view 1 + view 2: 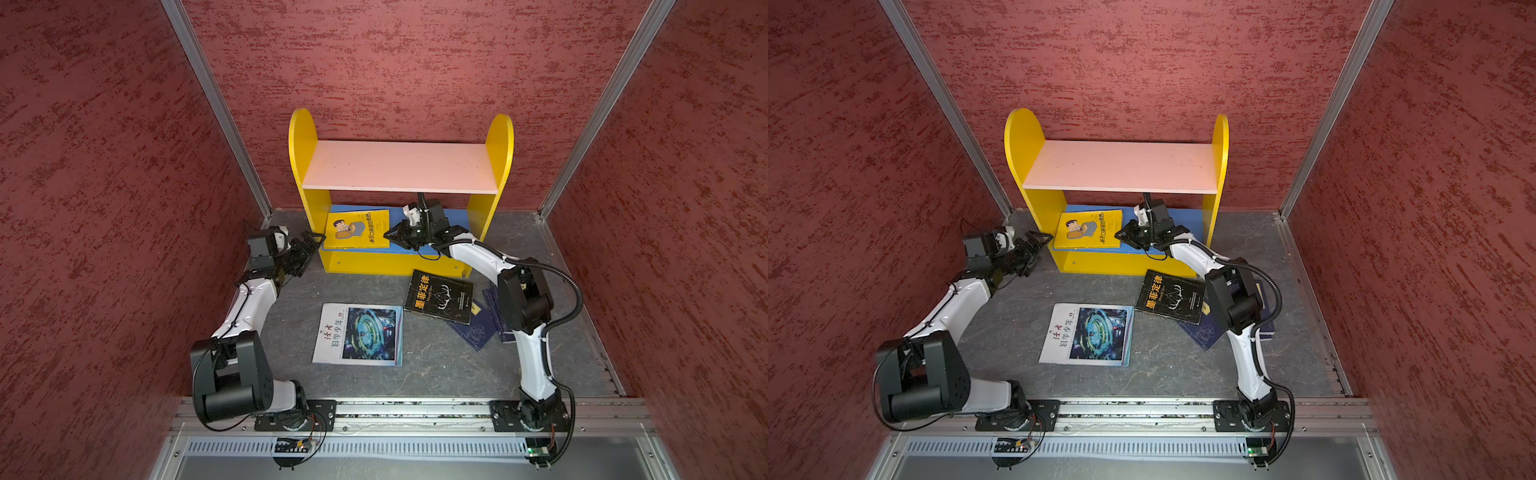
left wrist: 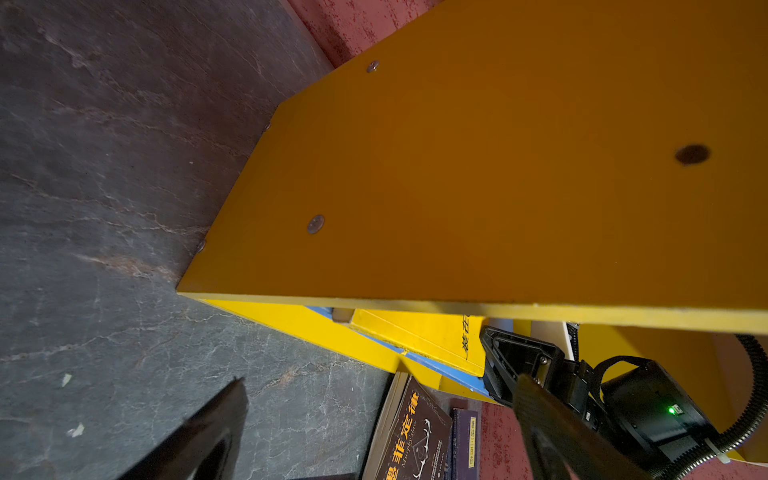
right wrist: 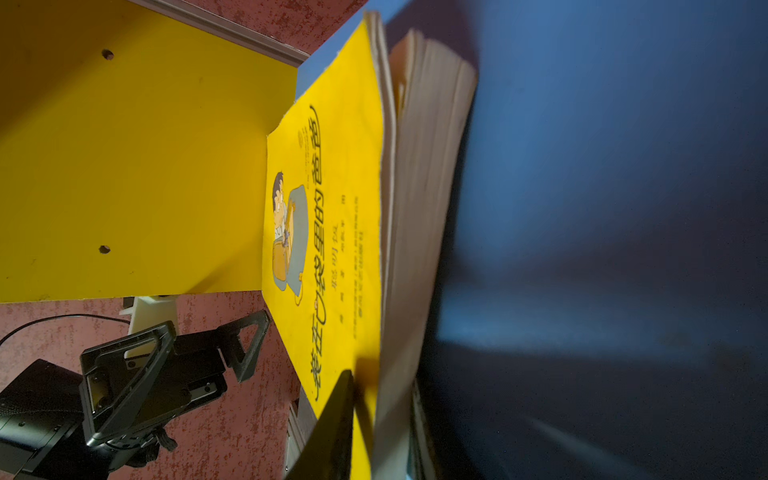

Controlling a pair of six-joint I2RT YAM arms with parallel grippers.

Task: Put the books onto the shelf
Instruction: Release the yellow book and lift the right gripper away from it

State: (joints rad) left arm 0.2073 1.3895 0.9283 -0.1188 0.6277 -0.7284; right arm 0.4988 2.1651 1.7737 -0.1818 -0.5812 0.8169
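Item: yellow book [image 1: 357,228], lower tier of the shelf [image 1: 500,158]. In both top views the book lay flat, cover up, on the blue lower board [image 1: 457,220], its long axis seemingly running side to side along the board, one end close to the left side panel [image 1: 301,166]; the right claw [image 1: 390,237] stood at the opposite, right-hand end, so the book stretched leftward from it; the right arm was judged the nearer; the left claw [image 1: 311,254] hung outside the left side panel, spread wide and empty, parted from the book by that panel; on the bench [image 1: 436,374] before the shelf lay the white magazine [image 1: 359,334], the black book [image 1: 440,301] and the navy books [image 1: 478,332], the last partly under the black one.

Left wrist view: the side panel's outer face filled most of the picture; past its front edge showed the yellow book [image 2: 432,336] with the right claw [image 2: 492,361] at its end; the left fingers [image 2: 208,436] stood wide apart, nothing between them.

Right wrist view: the yellow book's [image 3: 328,208] page edge ran between the right fingers [image 3: 332,428]; one lay on the cover, the other was a dark blur beneath; jaws set narrow about the book's end, though whether the pinch was firm could not be told.
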